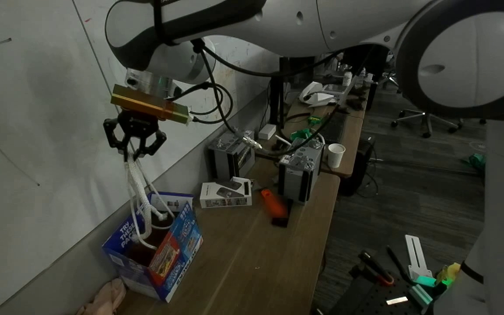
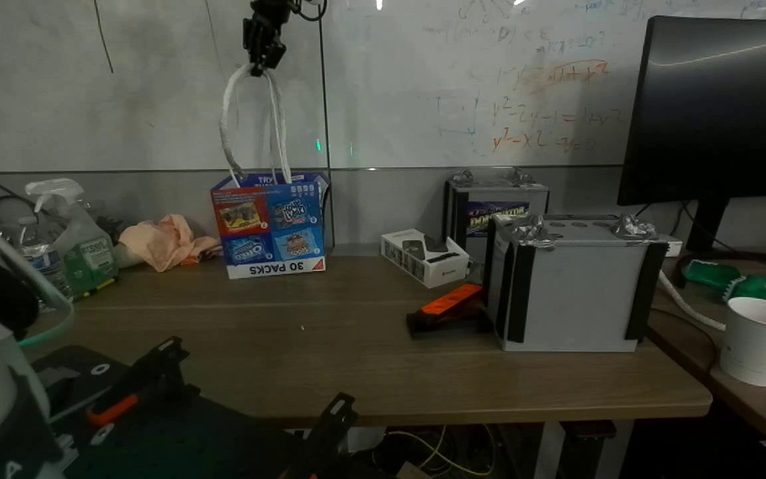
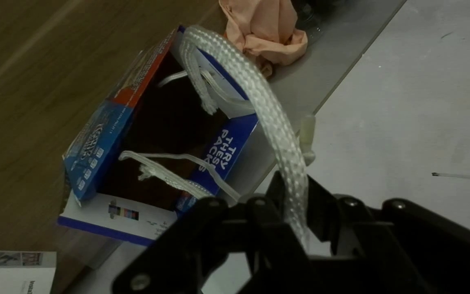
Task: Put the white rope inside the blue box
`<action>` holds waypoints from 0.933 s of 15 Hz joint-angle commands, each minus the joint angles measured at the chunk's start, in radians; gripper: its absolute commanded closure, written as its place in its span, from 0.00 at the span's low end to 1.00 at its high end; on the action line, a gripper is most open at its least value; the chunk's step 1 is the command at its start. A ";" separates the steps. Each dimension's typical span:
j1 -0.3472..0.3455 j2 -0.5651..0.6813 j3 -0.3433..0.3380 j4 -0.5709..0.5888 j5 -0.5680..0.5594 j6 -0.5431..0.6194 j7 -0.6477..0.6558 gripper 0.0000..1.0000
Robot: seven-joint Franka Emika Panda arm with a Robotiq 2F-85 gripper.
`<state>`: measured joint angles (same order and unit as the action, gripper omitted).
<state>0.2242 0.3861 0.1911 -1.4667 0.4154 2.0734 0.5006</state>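
pincer (image 1: 131, 156) is clamping white rope (image 3: 273, 122), which is dangling into blue box (image 2: 270, 229) beneath it, wooden table (image 2: 370, 346) is stretching below, whiteboard (image 2: 389, 86) is rising behind pincer

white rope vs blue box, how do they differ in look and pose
The white rope hangs from the jaws; the blue box stands on the table. The rope curves limply; the box has flat sides. The rope is plain; the box carries coloured print. Both show some white.

The blue box (image 2: 270, 225) reads TRY THESE PACKS and 30 PACKS (the latter upside down) – the whiteboard (image 2: 389, 86) y²-2y-1=1+x², a grey case (image 2: 506, 193) DOMINATOR, a white box (image 3: 14, 273) Insta
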 commanded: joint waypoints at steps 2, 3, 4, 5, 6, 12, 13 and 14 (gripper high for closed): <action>0.011 0.026 -0.009 0.048 -0.005 0.010 0.007 0.96; 0.010 0.027 -0.010 0.053 -0.007 0.007 0.007 0.96; 0.011 0.030 -0.012 0.058 -0.015 0.004 0.007 0.95; 0.011 0.035 -0.013 0.065 -0.018 -0.011 0.011 0.63; 0.009 0.032 -0.015 0.068 -0.023 -0.017 0.006 0.61; 0.002 0.003 -0.037 0.053 -0.052 -0.039 0.010 0.16; -0.005 -0.015 -0.043 0.039 -0.075 -0.101 -0.006 0.08; -0.005 -0.034 -0.055 0.025 -0.121 -0.159 -0.022 0.02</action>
<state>0.2234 0.3980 0.1603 -1.4336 0.3696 2.0403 0.5009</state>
